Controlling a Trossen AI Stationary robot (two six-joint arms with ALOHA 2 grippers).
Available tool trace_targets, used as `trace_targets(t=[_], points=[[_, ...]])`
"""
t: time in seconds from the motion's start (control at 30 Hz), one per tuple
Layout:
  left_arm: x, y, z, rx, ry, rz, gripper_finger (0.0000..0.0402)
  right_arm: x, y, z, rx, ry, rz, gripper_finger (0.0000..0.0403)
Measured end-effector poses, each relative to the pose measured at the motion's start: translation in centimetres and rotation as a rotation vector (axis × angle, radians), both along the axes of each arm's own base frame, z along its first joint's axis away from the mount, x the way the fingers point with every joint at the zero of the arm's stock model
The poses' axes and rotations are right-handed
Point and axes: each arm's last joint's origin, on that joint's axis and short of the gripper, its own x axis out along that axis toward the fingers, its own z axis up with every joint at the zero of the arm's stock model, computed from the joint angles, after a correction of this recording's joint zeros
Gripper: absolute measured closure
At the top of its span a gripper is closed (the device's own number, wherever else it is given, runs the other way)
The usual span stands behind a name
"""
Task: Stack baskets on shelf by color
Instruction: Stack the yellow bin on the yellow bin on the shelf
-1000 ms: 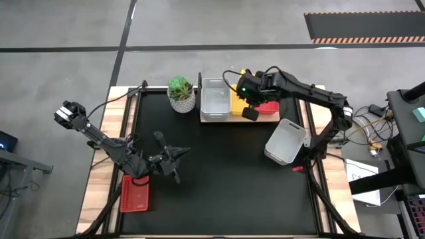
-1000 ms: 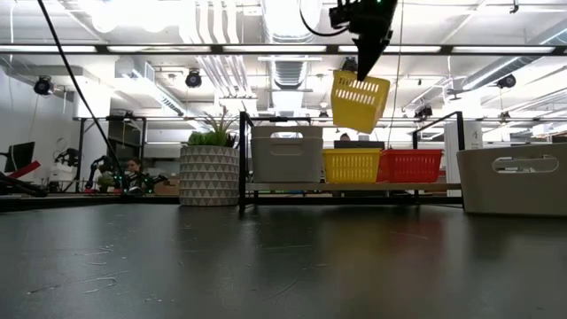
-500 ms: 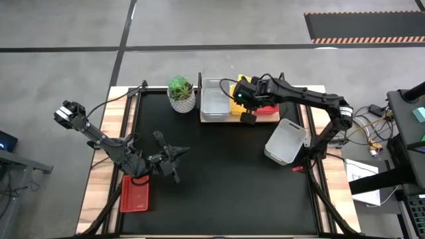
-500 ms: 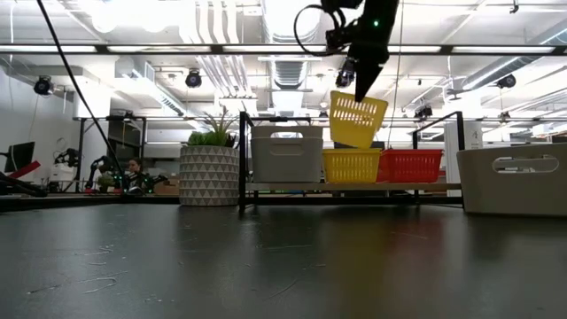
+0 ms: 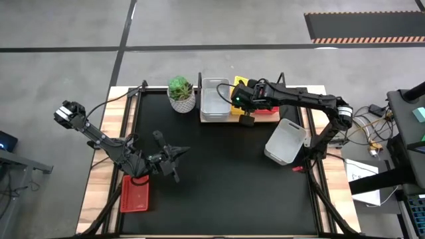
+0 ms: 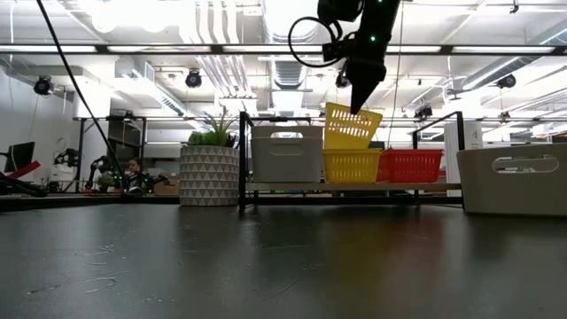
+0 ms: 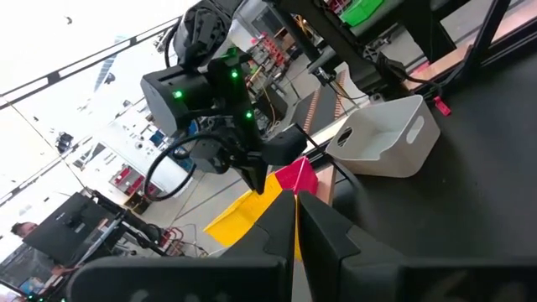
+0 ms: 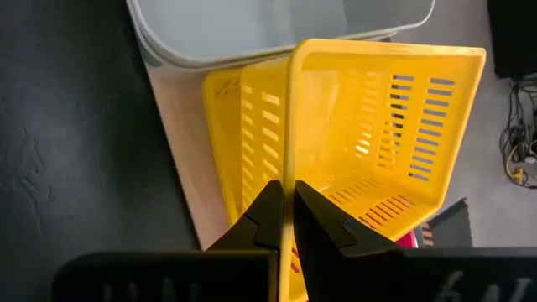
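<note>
1. The large black tabletop mat covers most of the table, with pale wooden edges at both sides.
2. The light-brown flat wooden shelf with thin black metal uprights stands at the mat's far edge, just right of a white patterned pot holding a green plant.
3. On the shelf's left end sits a translucent white-grey rectangular plastic basket; in the low view a yellow mesh-sided basket stands in the middle and a red mesh-sided basket on the right.
4. Another white-grey basket lies tilted on the mat's right side, well apart from the shelf.
5. The right arm reaches in from the right edge to the shelf's middle. The right gripper pinches the rim of a second yellow mesh basket, its fingers narrowed onto the wall. That basket hangs tilted, its lower corner dipping into the yellow basket on the shelf.
6. In the right wrist view the held basket's wall runs between the two dark fingers, with the lower yellow basket showing beneath it.
7. The left arm waits over the mat's left side. The left gripper is closed and holds nothing.
8. A flat red mesh basket lies on the table's front-left edge, near the left arm.
</note>
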Motion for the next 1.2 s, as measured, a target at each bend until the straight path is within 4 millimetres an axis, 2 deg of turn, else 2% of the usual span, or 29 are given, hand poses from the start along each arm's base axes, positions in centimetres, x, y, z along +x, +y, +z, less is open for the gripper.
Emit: trace_targets(t=[0.7, 1.2], points=[[0.0, 0.0, -0.3, 0.001, 0.005, -0.001, 0.0402, -0.1, 0.0, -2.5, 0.001, 0.045, 0.035, 0.0390], [0.0, 0.0, -0.3, 0.002, 0.006, -0.001, 0.0402, 0.0, 0.0, -2.5, -0.004, 0.041, 0.044, 0.0390]])
